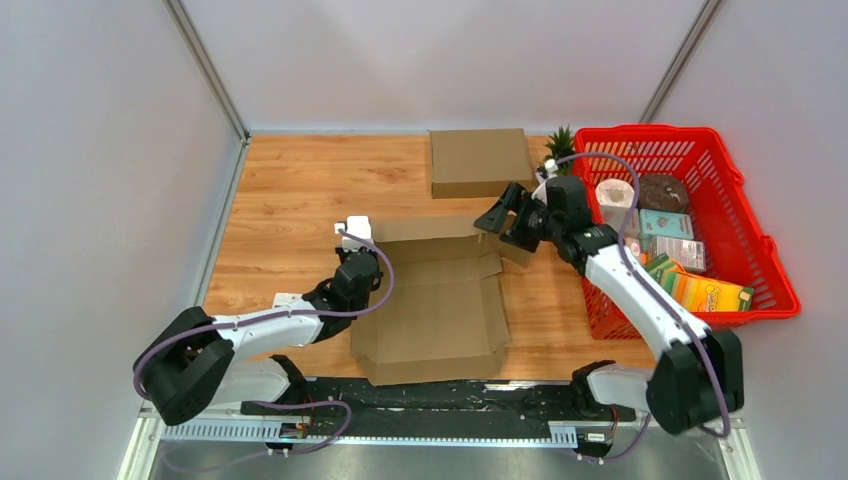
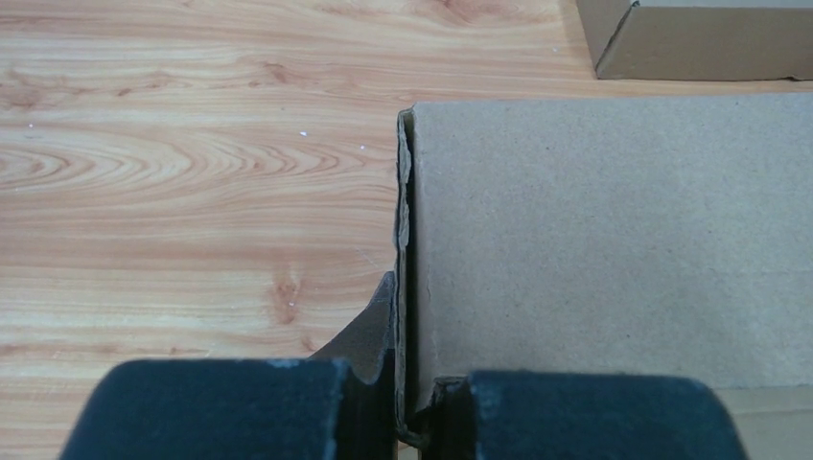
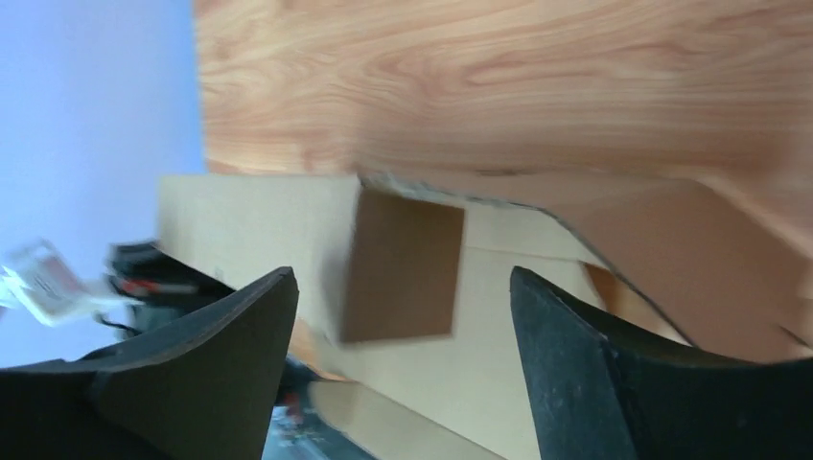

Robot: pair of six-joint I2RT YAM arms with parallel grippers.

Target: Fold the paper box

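Observation:
A brown cardboard box (image 1: 437, 300) lies partly folded in the middle of the table, with its back panel raised. My left gripper (image 1: 357, 243) is shut on the box's left wall. In the left wrist view the wall's edge (image 2: 404, 249) runs down between the two dark pads (image 2: 206, 407). My right gripper (image 1: 502, 218) is open at the box's back right corner, nothing between its fingers. In the right wrist view the fingers (image 3: 216, 369) stand wide apart over the box's end flap (image 3: 403, 264).
A second, folded cardboard box (image 1: 480, 161) lies at the back of the table. A red basket (image 1: 740, 215) holding several packaged goods stands on the right. A pineapple stands beside the basket.

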